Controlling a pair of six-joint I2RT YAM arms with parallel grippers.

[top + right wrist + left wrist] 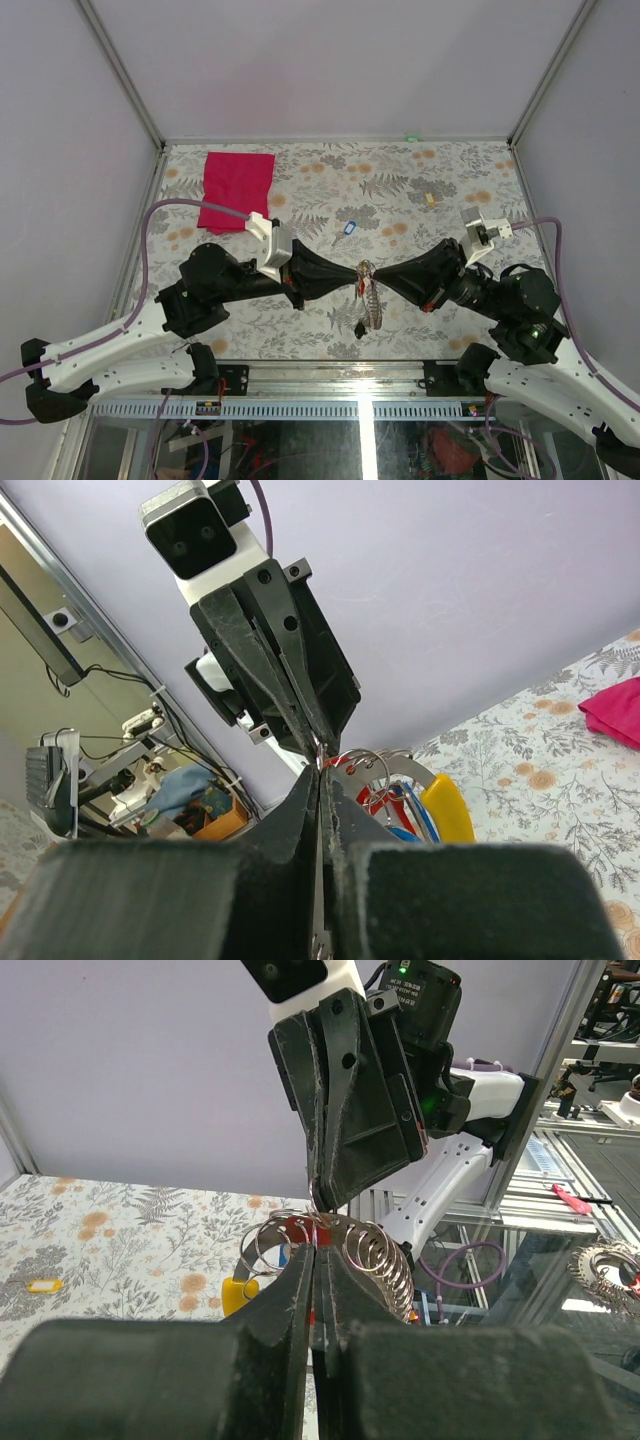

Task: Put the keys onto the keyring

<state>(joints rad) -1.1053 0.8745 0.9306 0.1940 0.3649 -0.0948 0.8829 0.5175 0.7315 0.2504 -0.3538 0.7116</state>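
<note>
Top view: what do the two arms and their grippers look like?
The left arm and right arm have white base links and black upper links. The left gripper and right gripper are black wedges tapering to narrow jaws. Each wrist carries a white camera block fed by a purple cable.

left gripper [354,277], right gripper [383,280], keyring [374,303] held between

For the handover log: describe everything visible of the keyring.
The keyring looks like thin silver-grey wire loops bunched in a coil, held above the table. The left gripper and right gripper both pinch it, facing each other. A red-tagged key and a yellow-tagged key hang among the loops; most of the bundle dangles below the grippers.
</note>
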